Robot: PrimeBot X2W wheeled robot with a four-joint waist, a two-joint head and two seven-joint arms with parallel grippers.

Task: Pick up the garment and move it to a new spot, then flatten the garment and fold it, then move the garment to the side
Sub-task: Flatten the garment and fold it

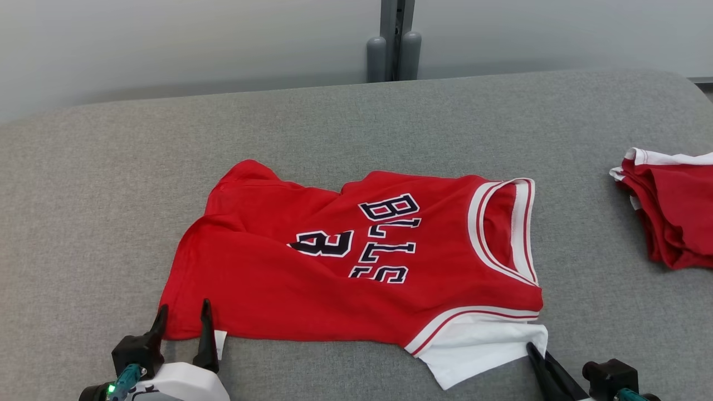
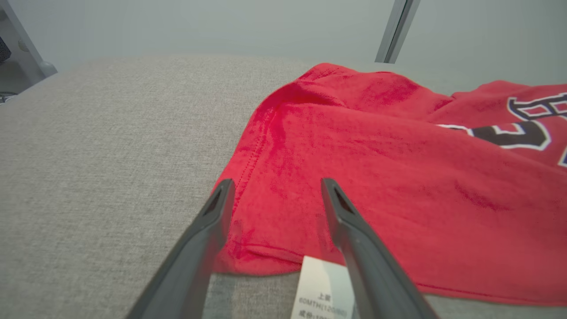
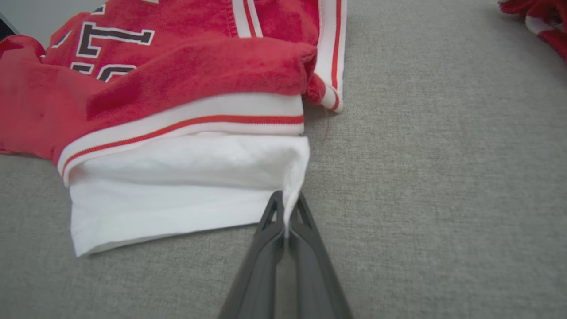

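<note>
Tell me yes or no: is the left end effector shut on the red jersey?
No: the left wrist view shows the left end effector open, fingers spread apart over a hem corner of the red jersey.

The setting was most likely a robotics test room or lab. A broad work surface (image 1: pixel 356 122) covered in grey woven fabric stood against plain pale partition panels (image 1: pixel 167 50) joined by a grey metal post (image 1: pixel 396 33). One red garment (image 1: pixel 267 278) and a folded red pile (image 1: pixel 677 217) lay on it.

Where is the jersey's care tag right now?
Head view, lower left: the tag pokes out under the jersey at its near hem corner, just beside the left gripper.
</note>
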